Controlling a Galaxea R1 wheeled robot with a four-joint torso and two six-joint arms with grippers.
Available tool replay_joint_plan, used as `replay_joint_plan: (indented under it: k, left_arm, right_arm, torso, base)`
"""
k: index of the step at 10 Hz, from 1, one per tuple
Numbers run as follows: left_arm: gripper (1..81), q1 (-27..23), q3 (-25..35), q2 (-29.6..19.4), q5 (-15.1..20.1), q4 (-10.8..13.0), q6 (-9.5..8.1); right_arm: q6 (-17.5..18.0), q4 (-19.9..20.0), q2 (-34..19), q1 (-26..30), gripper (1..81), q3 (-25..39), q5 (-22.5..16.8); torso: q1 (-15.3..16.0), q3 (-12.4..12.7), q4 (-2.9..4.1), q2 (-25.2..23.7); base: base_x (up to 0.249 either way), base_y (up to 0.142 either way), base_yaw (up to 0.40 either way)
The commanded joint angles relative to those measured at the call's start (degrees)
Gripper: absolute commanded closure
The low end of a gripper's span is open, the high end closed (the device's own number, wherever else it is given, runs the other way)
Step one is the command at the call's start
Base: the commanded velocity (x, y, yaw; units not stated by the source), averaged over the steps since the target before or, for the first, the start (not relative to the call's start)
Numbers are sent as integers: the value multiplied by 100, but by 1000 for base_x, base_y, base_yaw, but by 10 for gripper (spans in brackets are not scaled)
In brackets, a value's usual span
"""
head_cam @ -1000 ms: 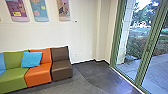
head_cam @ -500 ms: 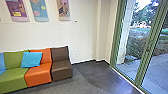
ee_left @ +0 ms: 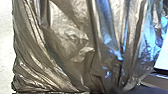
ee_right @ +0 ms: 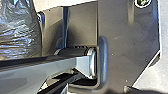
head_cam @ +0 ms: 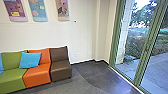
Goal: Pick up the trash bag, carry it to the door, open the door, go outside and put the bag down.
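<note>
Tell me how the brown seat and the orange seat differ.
The brown seat ends the row; the orange seat stands between it and the green seat. A blue cushion leans partly against the orange seat's back; the brown seat has none. Both are armless, with a backrest.

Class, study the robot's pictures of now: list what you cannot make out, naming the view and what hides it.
- Trash bag: left wrist view, cut off by the picture's edges.
- The bag's contents: left wrist view, hidden by its own film.
- Pale blue seat: head view, cut off by the left edge.
- Wall panels' tops: head view, cut off by the upper edge.
</note>
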Motion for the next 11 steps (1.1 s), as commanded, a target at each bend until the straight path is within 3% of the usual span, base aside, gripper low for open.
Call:
replay_joint_plan:
  k: [1,11]
  left_arm:
    - [811,-373,-4,-39,377,21,25]
    - [811,-373,-12,-31,369,21,25]
  right_arm:
    - [-36,-67,117,258,10,75,-349]
    - [-36,-67,143,267,10,84,-331]
  torso:
    - [0,0,0,0]
    - [0,2,0,0]
  base:
    - [0,0,-138]
    - [0,0,-159]
